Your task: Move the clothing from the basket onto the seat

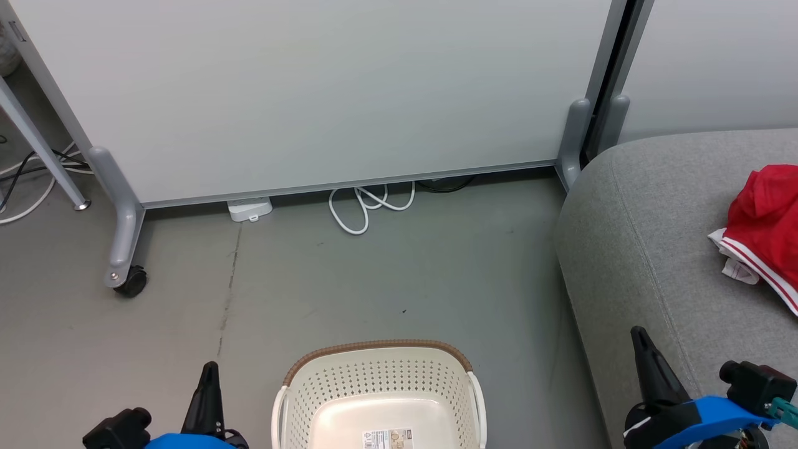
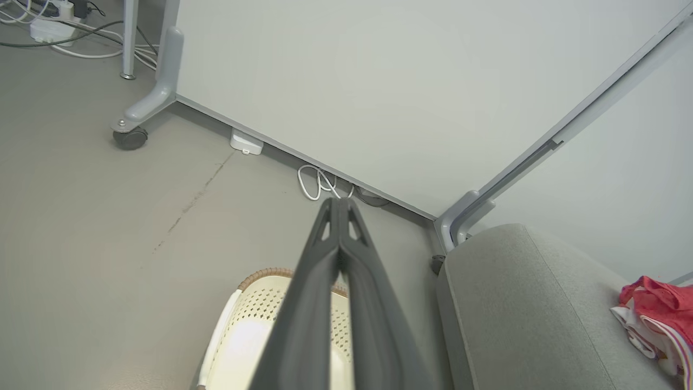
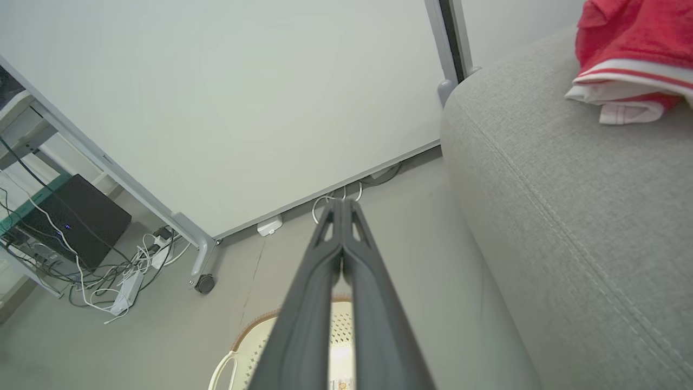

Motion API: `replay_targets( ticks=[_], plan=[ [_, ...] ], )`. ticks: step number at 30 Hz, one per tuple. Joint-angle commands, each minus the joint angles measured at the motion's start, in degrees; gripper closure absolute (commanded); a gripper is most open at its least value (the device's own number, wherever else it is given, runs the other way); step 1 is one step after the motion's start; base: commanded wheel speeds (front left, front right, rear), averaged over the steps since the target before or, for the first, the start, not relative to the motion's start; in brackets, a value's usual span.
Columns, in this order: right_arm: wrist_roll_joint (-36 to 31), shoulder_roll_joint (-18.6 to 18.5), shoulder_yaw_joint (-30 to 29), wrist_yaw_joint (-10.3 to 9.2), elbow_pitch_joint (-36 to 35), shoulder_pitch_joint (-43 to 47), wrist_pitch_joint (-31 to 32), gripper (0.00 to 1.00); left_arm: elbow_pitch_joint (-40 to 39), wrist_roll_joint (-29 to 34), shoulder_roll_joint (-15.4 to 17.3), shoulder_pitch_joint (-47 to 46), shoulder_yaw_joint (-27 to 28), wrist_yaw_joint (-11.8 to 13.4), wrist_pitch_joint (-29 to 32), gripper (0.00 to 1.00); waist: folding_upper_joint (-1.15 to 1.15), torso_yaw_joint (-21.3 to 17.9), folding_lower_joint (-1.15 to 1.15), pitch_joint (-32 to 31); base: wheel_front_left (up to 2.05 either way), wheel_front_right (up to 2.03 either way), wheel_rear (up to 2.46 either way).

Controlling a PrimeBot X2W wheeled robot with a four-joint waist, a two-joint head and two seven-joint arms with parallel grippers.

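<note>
Basket (image 1: 380,380): on the grey floor (image 1: 374,280) at the bottom centre of the head view. Cream perforated walls and a brown rim. Its pale bottom is bare, with a label (image 1: 388,438) at the lower edge.

Seat (image 1: 642,249): grey upholstery to the robot's right of the basket, with a strip of floor between them. Its rounded corner reaches back nearly to the grey foot (image 1: 576,140) of the partition.

Clothing (image 1: 764,218): a red heap with white striped trim. It lies on the seat at the right edge of the head view, well apart from the basket. The heap is cut off by the frame, so I cannot tell whether it is one garment or two.

Left gripper (image 1: 210,369): at the lower left, beside the basket's left wall. In the left wrist view its fingers (image 2: 325,260) are pressed together to the tip, with nothing between them.

Right gripper (image 1: 639,337): at the lower right, above the near part of the seat. In the right wrist view its fingers (image 3: 319,260) are likewise closed on nothing.

Surroundings: a white partition panel (image 1: 312,93) stands behind the basket on a grey leg with a black caster (image 1: 131,282). Under its lower edge are a small white box (image 1: 249,209) and a looped white cable (image 1: 368,209). The right wrist view also shows a black box (image 3: 70,216) and tangled cables (image 3: 124,271) on the far side of the partition.
</note>
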Motion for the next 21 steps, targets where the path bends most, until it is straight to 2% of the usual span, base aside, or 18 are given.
replay_targets(
  ticks=[1, 21],
  plan=[
    [2.0, -0.2, -0.3, 0.00, -0.8, -1.8, 0.3, 1.00, -1.1, -1.7, 0.1, -2.0, 0.6, 0.0, 0.4, 1.00, 0.00, 0.0, 0.00, 0.0, 0.00, 0.00, 0.00],
    [19.4, -0.2, -1.2, 0.01, -0.5, -3.2, 3.0, 1.00, -3.0, -16.7, -0.3, -3.8, 3.0, -0.1, 4.7, 1.00, 0.00, -0.2, -0.01, 0.0, 0.00, 0.00, 0.00]
  ],
)
